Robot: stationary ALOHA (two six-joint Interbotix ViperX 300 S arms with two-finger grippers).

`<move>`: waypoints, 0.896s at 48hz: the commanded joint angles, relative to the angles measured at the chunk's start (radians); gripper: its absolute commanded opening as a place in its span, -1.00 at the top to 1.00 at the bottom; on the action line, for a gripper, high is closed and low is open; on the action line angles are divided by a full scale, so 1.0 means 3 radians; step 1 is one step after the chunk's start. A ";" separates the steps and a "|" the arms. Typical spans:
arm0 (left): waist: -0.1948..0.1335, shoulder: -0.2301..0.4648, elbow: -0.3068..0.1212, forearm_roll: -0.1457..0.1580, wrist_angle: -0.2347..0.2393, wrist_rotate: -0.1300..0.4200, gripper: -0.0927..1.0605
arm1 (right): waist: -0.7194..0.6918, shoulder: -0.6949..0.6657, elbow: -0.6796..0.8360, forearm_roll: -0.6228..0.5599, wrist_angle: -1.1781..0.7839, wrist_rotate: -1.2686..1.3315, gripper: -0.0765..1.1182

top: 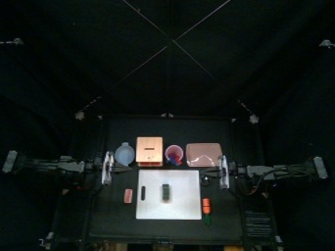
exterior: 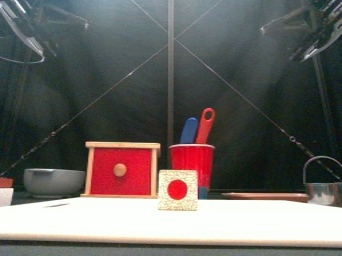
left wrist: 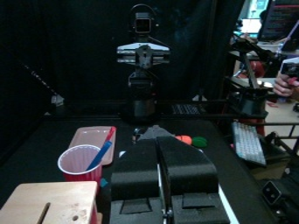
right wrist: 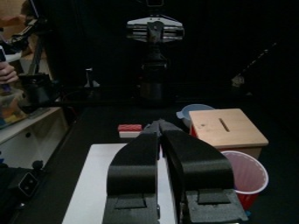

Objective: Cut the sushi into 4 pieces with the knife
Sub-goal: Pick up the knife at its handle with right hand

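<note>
Sushi (exterior: 178, 190) on board (exterior: 80, 225), lower centre of frame, whole, not yet cut. Knives (exterior: 203, 125) in cup (exterior: 191, 165) just behind. Left gripper (left wrist: 158, 142) and right gripper (right wrist: 163, 129) closed, holding nothing, beside board's sides. Likely first step: open, reach cup, grasp knife handle.

Black table (top: 118, 222) carries white board (top: 186, 180), grey bowl (top: 124, 155), wooden box (top: 152, 152), red cup (top: 174, 154), pink tray (top: 203, 153).
</note>
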 commanded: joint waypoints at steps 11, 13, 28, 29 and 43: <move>-0.0026 0.0476 0.0107 0.0128 -0.0654 0.0026 0.85 | -0.0026 0.0568 -0.0532 0.0138 0.0435 0.0061 0.74; -0.0020 0.0522 0.0123 0.0179 -0.0767 0.0026 0.84 | -0.0046 0.0685 -0.0665 0.0128 0.0608 0.0061 0.72; -0.0015 0.0608 0.0251 0.0394 -0.1125 0.0020 0.83 | -0.0230 0.1539 -0.1606 -0.0159 0.1892 0.0061 0.25; -0.0020 0.0608 0.0256 0.0389 -0.1125 0.0020 0.83 | -0.0245 0.1570 -0.1646 -0.0189 0.1943 0.0061 0.19; 0.0020 0.0608 0.0266 0.0389 -0.1125 0.0026 0.83 | -0.0348 0.1923 -0.2040 -0.0557 0.2367 0.0056 -0.90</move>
